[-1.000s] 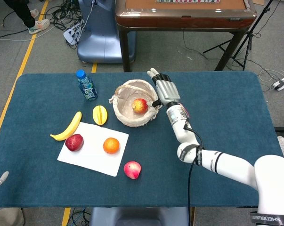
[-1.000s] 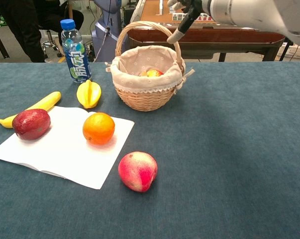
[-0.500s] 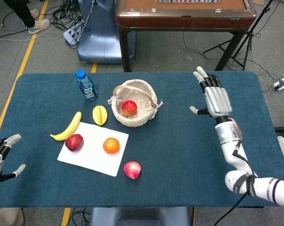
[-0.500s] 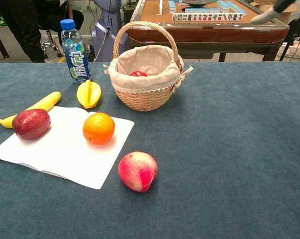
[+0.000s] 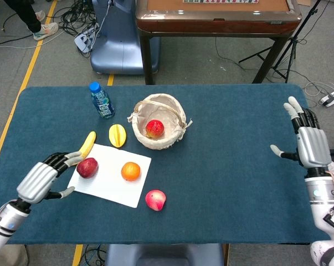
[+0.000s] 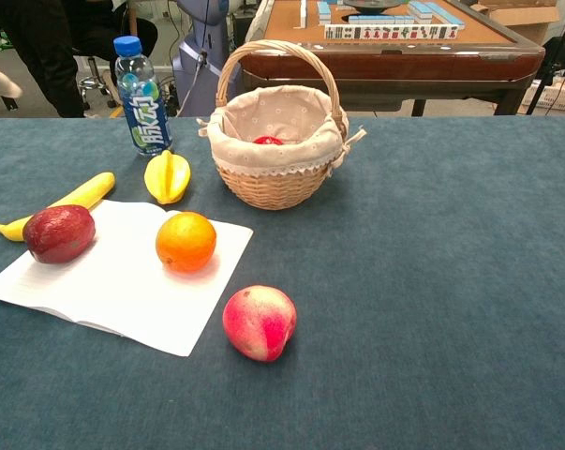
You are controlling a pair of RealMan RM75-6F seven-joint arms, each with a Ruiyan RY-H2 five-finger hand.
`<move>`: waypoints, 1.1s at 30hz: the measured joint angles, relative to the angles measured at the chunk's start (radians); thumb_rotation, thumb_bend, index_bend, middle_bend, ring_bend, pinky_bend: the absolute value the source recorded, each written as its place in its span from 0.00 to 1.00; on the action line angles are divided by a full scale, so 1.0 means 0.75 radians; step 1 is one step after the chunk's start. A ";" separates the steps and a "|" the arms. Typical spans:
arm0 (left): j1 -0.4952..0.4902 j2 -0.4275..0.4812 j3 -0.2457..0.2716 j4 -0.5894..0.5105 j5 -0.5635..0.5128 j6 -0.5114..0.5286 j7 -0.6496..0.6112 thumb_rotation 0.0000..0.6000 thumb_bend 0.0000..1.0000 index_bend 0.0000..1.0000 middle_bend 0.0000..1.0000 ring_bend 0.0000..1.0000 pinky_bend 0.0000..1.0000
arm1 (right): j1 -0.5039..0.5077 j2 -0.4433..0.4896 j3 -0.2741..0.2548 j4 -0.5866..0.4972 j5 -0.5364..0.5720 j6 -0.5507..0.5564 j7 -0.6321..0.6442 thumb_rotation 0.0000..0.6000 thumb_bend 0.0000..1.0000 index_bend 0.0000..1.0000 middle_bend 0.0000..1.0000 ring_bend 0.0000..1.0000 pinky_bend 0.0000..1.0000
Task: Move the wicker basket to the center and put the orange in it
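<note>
The wicker basket (image 5: 158,128) (image 6: 277,141) with a cloth lining stands on the blue table, slightly left of its middle, handle upright. A red apple (image 5: 154,128) (image 6: 268,141) lies inside it. The orange (image 5: 130,171) (image 6: 185,241) sits on a white sheet of paper (image 5: 108,183) (image 6: 113,281), in front and to the left of the basket. My left hand (image 5: 44,178) hovers open over the table's front left, just left of the paper. My right hand (image 5: 309,143) is raised open at the table's far right edge, well away from the basket.
A dark red fruit (image 5: 87,167) (image 6: 59,233) lies on the paper beside the orange. A peach (image 5: 155,199) (image 6: 260,322) rests just off its front corner. A banana (image 5: 85,147) (image 6: 62,203), a yellow starfruit (image 5: 117,135) (image 6: 167,177) and a water bottle (image 5: 102,101) (image 6: 143,96) stand behind the paper.
My right hand drew back from the basket to the table's right edge. My left hand came in over the front left, towards the paper.
</note>
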 measured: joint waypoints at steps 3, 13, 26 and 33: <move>-0.087 -0.034 -0.002 0.003 0.028 -0.084 0.002 1.00 0.26 0.21 0.15 0.18 0.20 | -0.045 0.010 -0.010 0.009 -0.027 0.022 0.040 1.00 0.14 0.00 0.00 0.00 0.00; -0.301 -0.183 -0.021 0.006 0.003 -0.347 0.150 1.00 0.26 0.21 0.15 0.18 0.23 | -0.131 0.024 -0.008 0.045 -0.093 0.059 0.113 1.00 0.14 0.00 0.00 0.00 0.00; -0.455 -0.372 -0.064 0.083 -0.297 -0.636 0.522 1.00 0.26 0.20 0.15 0.18 0.23 | -0.195 0.041 0.013 0.074 -0.139 0.047 0.198 1.00 0.14 0.00 0.00 0.00 0.00; -0.496 -0.475 -0.075 0.154 -0.441 -0.682 0.613 1.00 0.26 0.20 0.15 0.18 0.23 | -0.214 0.043 0.024 0.084 -0.148 0.037 0.218 1.00 0.14 0.00 0.00 0.00 0.00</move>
